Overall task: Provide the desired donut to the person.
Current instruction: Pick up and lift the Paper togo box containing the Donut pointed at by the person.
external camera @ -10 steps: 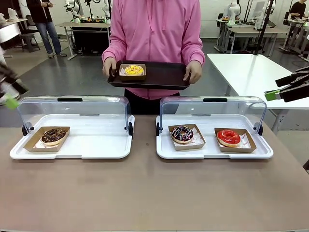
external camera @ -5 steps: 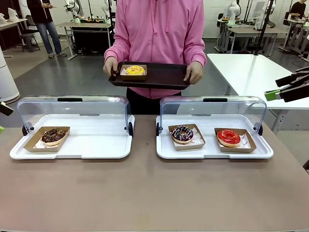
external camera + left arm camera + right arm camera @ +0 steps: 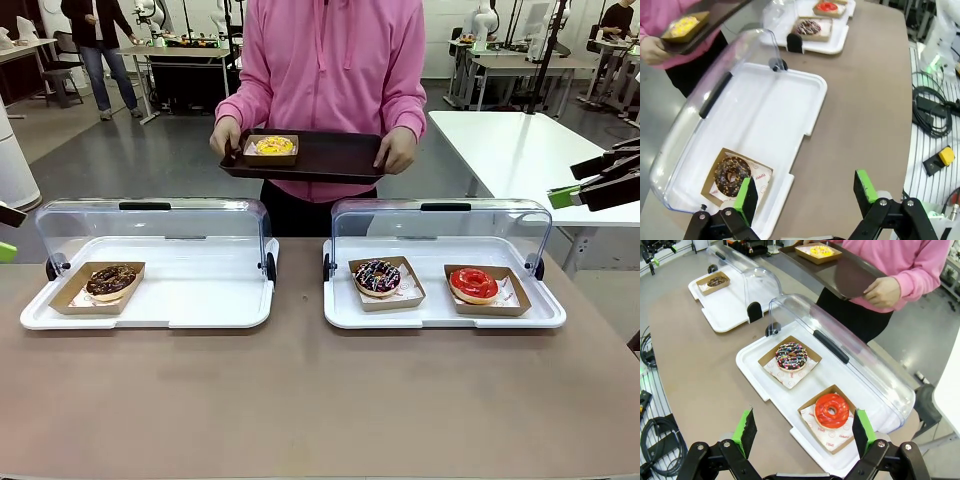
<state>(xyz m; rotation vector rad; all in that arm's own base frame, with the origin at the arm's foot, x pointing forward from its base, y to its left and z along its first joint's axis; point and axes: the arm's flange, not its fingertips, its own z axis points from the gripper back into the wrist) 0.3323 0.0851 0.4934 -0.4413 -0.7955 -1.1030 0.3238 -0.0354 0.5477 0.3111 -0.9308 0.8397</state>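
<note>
Right end effector [image 3: 803, 432]: released, jaws wide; red donut [image 3: 831, 410] just ahead, sprinkled donut [image 3: 792, 355] beyond. Left end effector [image 3: 805, 195]: released; chocolate donut [image 3: 731, 175] off its left finger. I judge each arm nearer its own side; person [image 3: 330, 80] waits across the counter [image 3: 300, 400].

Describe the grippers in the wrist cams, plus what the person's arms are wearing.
Both alike: left gripper and right gripper have black linkage jaws with bright green pads and silver pivot bolts. The person wears a bright pink top with drawstrings and long sleeves.
</note>
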